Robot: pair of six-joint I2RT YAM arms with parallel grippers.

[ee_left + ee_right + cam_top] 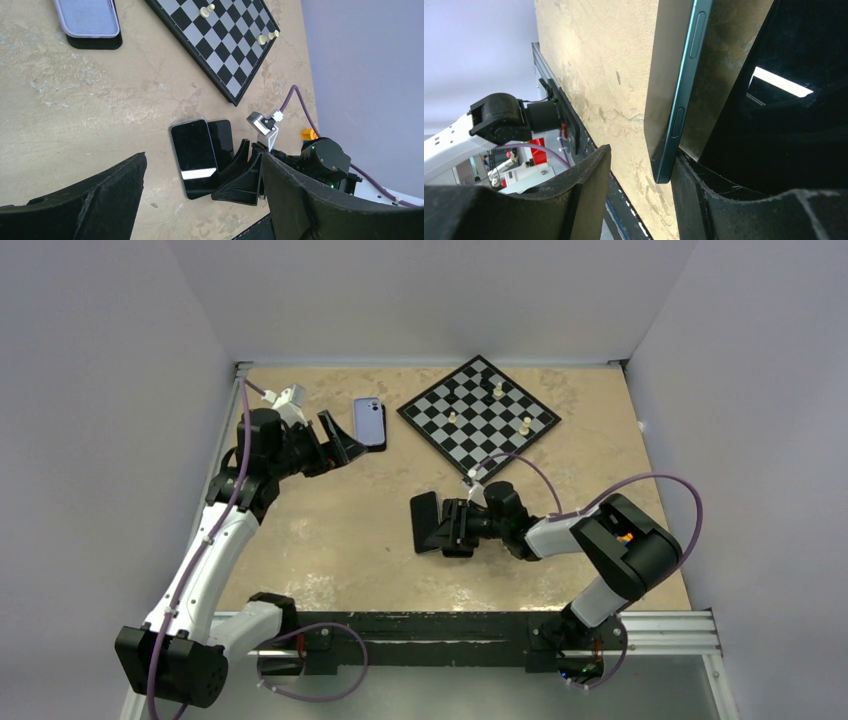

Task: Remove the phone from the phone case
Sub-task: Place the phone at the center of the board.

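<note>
Roughly mid-table: phone [425,523], bare, dark screen showing, one long edge against a finger of the right gripper [450,528]. Its jaws are spread, not clamping. Lilac phone case [370,421] sits well apart, far-left, just beside the left gripper [340,440], which is also spread and empty. Chessboard [478,412] beyond.

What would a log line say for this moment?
state: phone out of case | phone: beside right gripper | case: apart, near left gripper | both grippers: open
</note>
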